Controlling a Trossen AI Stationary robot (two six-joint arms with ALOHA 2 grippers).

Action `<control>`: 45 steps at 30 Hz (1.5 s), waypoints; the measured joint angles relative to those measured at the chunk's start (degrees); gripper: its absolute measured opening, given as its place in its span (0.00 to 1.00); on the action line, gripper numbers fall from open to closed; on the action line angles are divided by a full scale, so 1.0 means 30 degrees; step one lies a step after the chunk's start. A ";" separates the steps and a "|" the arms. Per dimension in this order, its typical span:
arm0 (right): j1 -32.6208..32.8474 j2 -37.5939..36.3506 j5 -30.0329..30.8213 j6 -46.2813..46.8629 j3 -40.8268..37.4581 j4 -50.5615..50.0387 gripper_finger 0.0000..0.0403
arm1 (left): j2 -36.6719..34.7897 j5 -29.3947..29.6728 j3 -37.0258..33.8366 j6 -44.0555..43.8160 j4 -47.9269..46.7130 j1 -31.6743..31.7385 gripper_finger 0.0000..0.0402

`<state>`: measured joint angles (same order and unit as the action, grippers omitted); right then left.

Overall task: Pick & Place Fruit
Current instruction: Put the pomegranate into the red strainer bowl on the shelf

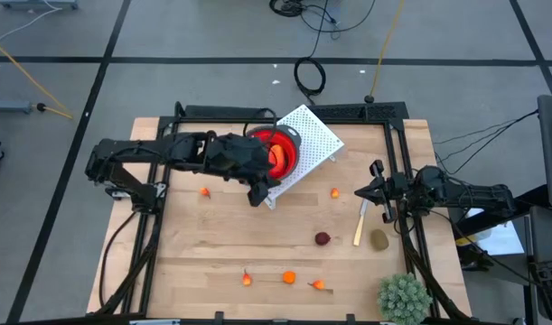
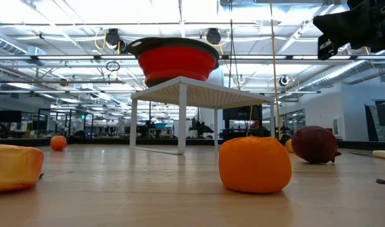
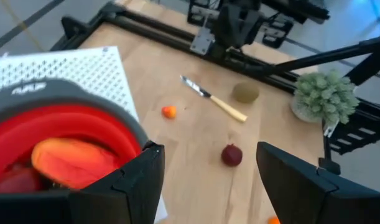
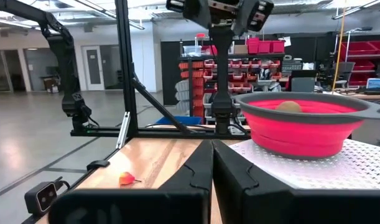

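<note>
A bowl (image 1: 274,149) sits on a rack (image 1: 307,144) at the counter's (image 1: 194,262) back. Fruit (image 1: 322,238) lies scattered before it; a knife (image 1: 359,226) and plant (image 1: 404,298) lie right.

1. Wooden table (image 1: 212,262) carries a white perforated stand (image 1: 313,135).
2. Nearer than the stand: dark red ball (image 1: 322,238), olive-brown oval (image 1: 378,239), pale-handled knife (image 1: 359,226), spiky green plant (image 1: 404,296).
3. Small orange pieces (image 1: 288,277) scattered around it.

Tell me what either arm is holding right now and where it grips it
Nothing is held: the left gripper is open above the red bowl, the right gripper shut on nothing.
</note>
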<state>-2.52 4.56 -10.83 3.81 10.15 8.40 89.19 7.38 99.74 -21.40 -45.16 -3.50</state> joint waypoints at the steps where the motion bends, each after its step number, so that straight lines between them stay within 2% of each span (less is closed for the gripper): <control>1: 0.0000 0.0000 -0.0021 0.0000 0.0000 0.0000 0.00 | 0.0000 -0.0127 0.0000 0.0300 0.0268 -0.0028 0.63; 5: 0.0000 0.0000 -0.0947 -0.0093 0.0000 -0.0012 0.00 | 0.0000 -0.0758 0.0000 0.1814 0.1207 -0.0060 0.63; 12: 0.0000 0.0000 -0.1472 -0.0109 0.0000 -0.0007 0.00 | -0.0003 -0.0797 -0.0380 0.2561 0.1988 -0.0414 0.63; 22: 0.0000 0.0364 -0.1464 -0.0058 0.0007 0.0233 0.00 | -0.1321 -0.0448 -0.4701 0.2745 0.6182 -0.1013 0.63; 31: 0.0000 0.3475 -0.1325 -0.0003 0.0985 0.1187 0.00 | -0.5687 -0.0447 -1.0816 0.2825 0.9918 -0.1313 0.63; 37: 0.0005 0.6983 -0.0836 -0.0053 0.3012 0.1132 0.00 | -0.9091 -0.0440 -1.4376 0.2790 1.0707 -0.1660 0.63; 45: 0.0561 1.1348 -0.0824 -0.0663 0.5991 0.0392 0.00 | -1.3450 -0.0418 -1.7824 0.3240 1.1143 -0.2168 0.63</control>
<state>-0.84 38.60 -13.30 1.82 28.13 9.58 48.84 6.13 46.27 -11.68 -11.73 -10.01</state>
